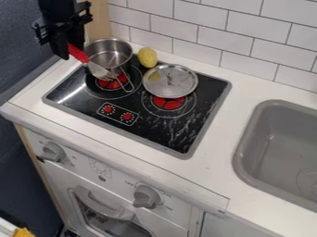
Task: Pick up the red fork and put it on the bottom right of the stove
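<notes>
Red fork point(78, 54), one: silver head, slanting down rightward from gripper point(68, 48), over far left of stove point(146, 128). Latter: flat, black, grey-rimmed, red burner markings.

Toward half past ten, matt black plastic on the gripper point(69, 50), with smooth red plastic on the handle of the red fork point(77, 53) and shiny metal at its head. At eleven, polished metal on the pot point(108, 52); at twelve, brushed-looking metal on the lid point(176, 85). Near the centre, glossy black, glass-like and streaked toward five, on the stove point(80, 102). At one, smooth, glazed-looking white on the wall tiles point(238, 28). At three, smooth matt grey on the sink point(272, 139). At six, matt grey plastic on the knob point(147, 196).
</notes>
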You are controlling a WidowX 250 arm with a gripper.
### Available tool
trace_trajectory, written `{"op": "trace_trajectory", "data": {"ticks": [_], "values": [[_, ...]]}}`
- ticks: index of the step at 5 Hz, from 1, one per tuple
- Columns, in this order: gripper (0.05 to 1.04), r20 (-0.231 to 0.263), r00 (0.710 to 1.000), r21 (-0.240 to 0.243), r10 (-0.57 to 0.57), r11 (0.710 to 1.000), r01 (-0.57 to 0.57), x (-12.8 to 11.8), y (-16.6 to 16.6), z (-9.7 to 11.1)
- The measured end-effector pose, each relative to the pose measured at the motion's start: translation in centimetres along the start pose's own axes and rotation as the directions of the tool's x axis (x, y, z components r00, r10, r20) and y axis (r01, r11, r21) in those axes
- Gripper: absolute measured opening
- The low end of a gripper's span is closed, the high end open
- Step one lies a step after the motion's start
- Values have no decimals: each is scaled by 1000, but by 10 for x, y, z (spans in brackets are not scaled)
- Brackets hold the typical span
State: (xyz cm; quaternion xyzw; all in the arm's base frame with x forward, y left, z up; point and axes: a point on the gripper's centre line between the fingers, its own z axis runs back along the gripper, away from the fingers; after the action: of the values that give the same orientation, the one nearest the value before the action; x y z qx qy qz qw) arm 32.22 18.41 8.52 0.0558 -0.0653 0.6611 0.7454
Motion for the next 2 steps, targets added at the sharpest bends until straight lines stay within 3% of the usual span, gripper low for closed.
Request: {"op": "trace_trajectory", "data": {"ticks": [1,2], "values": [[396,-56,998,58,12,998,-9,-6,0,-29],[396,-98,995,66,22,998,-16,-11,-4,-45]]}}
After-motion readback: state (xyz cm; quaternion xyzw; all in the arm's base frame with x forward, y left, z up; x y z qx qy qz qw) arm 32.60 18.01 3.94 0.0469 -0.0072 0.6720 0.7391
